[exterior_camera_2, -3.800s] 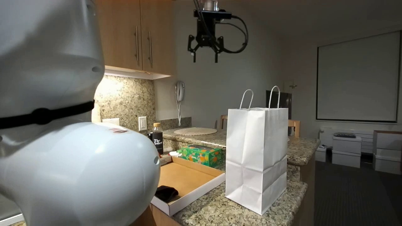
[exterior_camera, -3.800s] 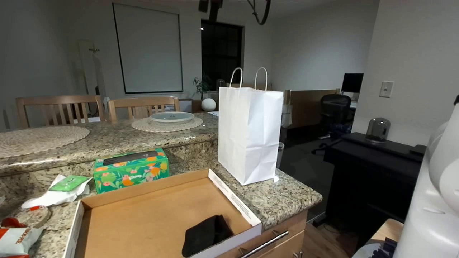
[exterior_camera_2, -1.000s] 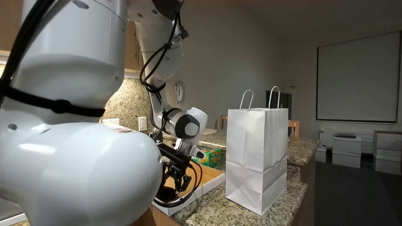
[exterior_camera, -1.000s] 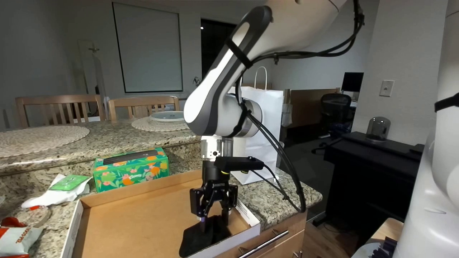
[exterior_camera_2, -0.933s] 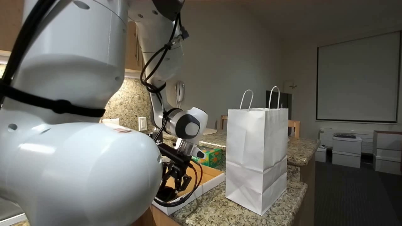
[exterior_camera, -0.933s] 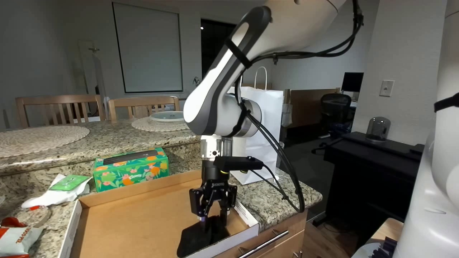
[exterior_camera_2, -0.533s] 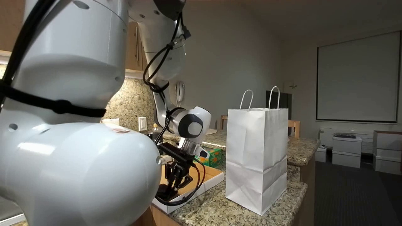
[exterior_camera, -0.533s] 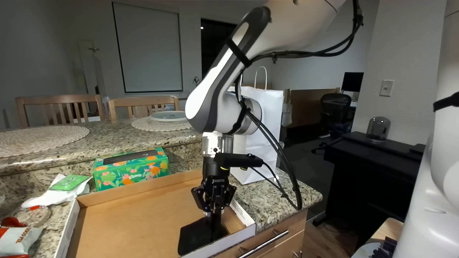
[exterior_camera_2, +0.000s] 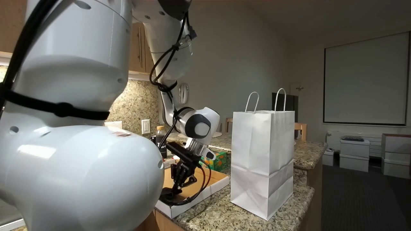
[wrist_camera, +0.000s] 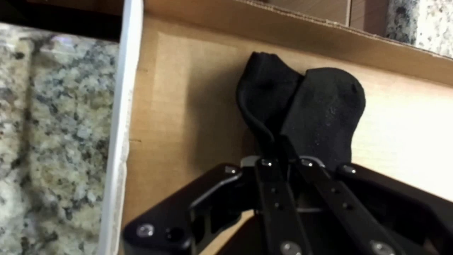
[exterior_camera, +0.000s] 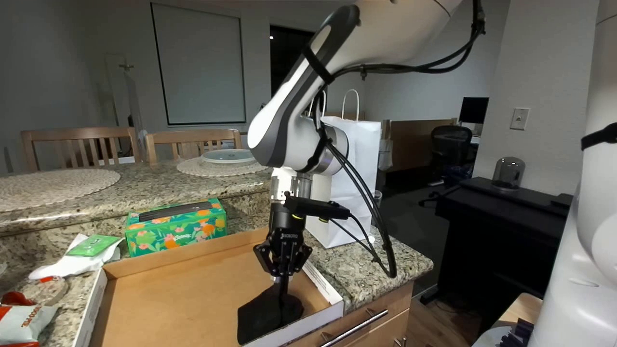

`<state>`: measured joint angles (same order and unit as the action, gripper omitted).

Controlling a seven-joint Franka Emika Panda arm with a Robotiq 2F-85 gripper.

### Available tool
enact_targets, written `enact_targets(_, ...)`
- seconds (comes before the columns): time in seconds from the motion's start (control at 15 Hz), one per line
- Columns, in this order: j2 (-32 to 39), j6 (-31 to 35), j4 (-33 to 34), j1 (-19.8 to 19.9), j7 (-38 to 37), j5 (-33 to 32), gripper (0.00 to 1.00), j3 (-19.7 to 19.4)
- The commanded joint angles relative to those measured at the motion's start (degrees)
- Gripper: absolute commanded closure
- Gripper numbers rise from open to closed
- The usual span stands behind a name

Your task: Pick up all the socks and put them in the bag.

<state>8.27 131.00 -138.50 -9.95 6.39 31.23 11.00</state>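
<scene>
The fingers of my gripper (wrist_camera: 281, 150) pinch a black sock (wrist_camera: 325, 113) in the cardboard tray (exterior_camera: 188, 299). Near it I see the white bag (exterior_camera_2: 263, 160).

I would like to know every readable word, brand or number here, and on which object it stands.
"Kleenex": on the floral tissue box.
"ROBOTIQ", small: on the tool.
Too small or blurred to read: the red-and-white packet, tray, bottle label, arm marking.
No text shows on the bag.
</scene>
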Motion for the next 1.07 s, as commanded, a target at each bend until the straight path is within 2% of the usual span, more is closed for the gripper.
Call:
enact_targets(0.0, -5.60, -6.75, 3.80, 0.69, 1.50, -4.10, 0.89, 0.15)
enact_targets(0.33, -12.68, -19.76, 16.14, -0.28, 3.03, -15.40, 0.89, -0.17)
enact_targets(0.47, -11.21, -27.72, 21.68, -0.35, 8.00, -14.02, 0.93, -0.80)
enact_targets(0.53, -10.32, -30.61, 23.03, -0.38, 10.26, -12.96, 0.66, -1.06)
enact_targets(0.67, -9.50, -33.91, 22.44, -0.33, 13.75, -10.85, 0.65, -1.35)
enact_targets(0.8, -7.22, -33.38, 20.27, -0.63, 15.61, -9.91, 0.53, -0.80)
enact_targets(0.87, -6.50, -30.34, 18.44, -0.90, 14.69, -10.13, 0.47, -0.24)
enact_targets(1.0, -5.64, -18.42, 14.09, -2.00, 10.26, -11.64, 0.34, 1.00)
